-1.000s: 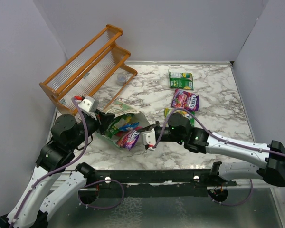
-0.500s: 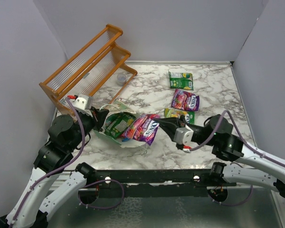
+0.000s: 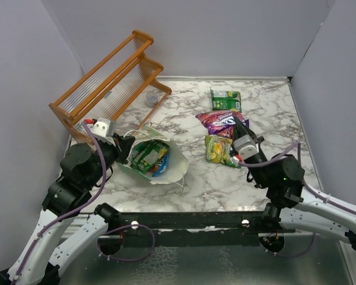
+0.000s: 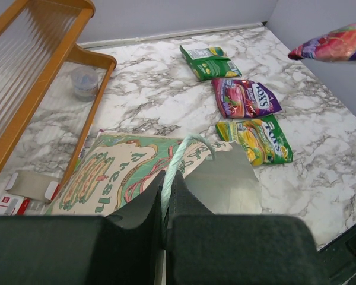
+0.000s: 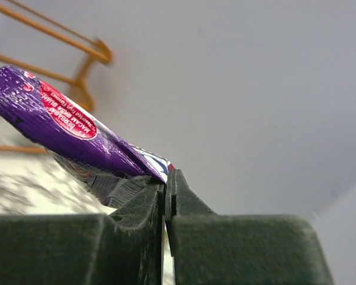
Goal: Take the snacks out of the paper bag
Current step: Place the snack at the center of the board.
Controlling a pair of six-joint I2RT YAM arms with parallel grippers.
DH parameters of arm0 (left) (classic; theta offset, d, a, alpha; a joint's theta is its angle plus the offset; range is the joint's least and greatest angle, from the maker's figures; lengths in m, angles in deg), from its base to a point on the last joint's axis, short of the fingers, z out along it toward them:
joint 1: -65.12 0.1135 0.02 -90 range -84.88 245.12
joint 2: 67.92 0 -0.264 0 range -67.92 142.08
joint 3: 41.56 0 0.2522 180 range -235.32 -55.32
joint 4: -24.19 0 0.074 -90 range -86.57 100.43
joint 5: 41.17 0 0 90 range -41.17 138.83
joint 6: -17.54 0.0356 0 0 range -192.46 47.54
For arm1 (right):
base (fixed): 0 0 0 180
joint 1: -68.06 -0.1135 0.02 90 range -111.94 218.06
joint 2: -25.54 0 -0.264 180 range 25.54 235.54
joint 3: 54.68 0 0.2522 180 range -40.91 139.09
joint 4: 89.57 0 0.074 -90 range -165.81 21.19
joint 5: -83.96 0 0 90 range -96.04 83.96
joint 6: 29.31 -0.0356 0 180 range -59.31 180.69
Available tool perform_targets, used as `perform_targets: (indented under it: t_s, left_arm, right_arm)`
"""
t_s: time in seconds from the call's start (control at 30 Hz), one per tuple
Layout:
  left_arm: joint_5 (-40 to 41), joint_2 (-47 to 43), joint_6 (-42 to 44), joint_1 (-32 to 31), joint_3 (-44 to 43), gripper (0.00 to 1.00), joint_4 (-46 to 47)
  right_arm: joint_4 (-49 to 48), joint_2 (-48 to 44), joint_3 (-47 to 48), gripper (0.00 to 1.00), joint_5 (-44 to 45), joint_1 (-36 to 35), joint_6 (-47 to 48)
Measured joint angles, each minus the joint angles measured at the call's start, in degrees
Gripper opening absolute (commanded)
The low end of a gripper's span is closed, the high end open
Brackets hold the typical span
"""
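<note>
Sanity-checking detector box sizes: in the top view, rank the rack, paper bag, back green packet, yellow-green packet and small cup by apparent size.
1. orange rack
2. paper bag
3. green packet and yellow-green packet: about alike, not ranked
4. small clear cup

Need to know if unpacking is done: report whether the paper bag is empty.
Not empty. The paper bag is held up by its handle, mouth open, with green and blue snacks showing inside.
</note>
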Motion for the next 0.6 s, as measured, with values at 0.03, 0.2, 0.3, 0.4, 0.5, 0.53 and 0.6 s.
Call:
perform_targets:
  t_s: [0.03,0.2,0.3,0.4,0.5,0.53,0.6]
  left_arm:
    - [0.0,0.0,0.0,0.0,0.0,0.0,-0.1]
    - [0.0,0.0,0.0,0.0,0.0,0.0,-0.2]
    - [0.0,0.0,-0.2,0.0,0.0,0.0,-0.2]
    - [0.0,0.0,-0.5,0.0,0.0,0.0,-0.3]
    - [-0.1,-0.3,-0.9,0.0,0.0,0.0,-0.3]
    - [-0.1,-0.5,-1.1,0.0,0.0,0.0,-0.3]
    - [-0.2,-0.7,-1.5,0.0,0.0,0.0,-0.5]
  right_arm:
    - [-2.6,1.3,-0.7,0.01,4.0,0.2,1.9]
    - [-5.7,7.2,-2.1,0.01,11.5,8.2,2.7]
    - [-1.9,11.5,-1.0,0.01,9.9,20.1,-7.3]
    - [2.3,19.4,2.6,0.01,8.0,32.6,-19.3]
    - [5.4,31.3,9.3,0.01,7.0,40.7,-29.8]
    - [6.6,34.8,11.6,0.01,6.6,42.3,-32.2]
    - [9.1,43.3,17.5,0.01,4.7,46.1,-37.5]
